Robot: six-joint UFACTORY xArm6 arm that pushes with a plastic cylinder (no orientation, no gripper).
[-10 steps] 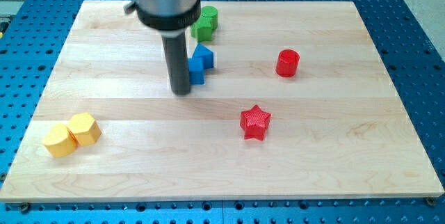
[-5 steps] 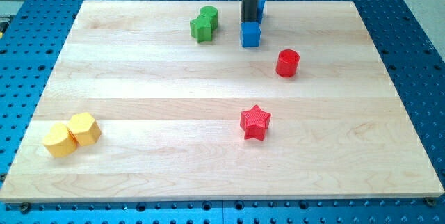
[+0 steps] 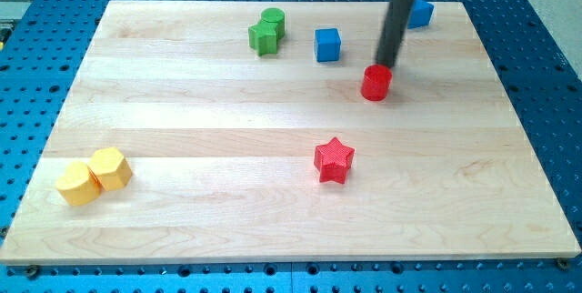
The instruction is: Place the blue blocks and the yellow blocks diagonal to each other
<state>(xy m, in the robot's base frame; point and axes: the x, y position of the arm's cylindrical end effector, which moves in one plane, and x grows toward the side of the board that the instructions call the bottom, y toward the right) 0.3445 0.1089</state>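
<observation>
Two blue blocks (image 3: pixel 327 44) flank my tip (image 3: pixel 388 64).

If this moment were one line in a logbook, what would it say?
my tip: just above red cylinder | blue cube: left of it | second blue block: top right | yellow blocks: bottom left

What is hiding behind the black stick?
Behind my rod, a blue block peeks out near the board's top edge; its left part is covered. My tip sits just above the red cylinder.
</observation>
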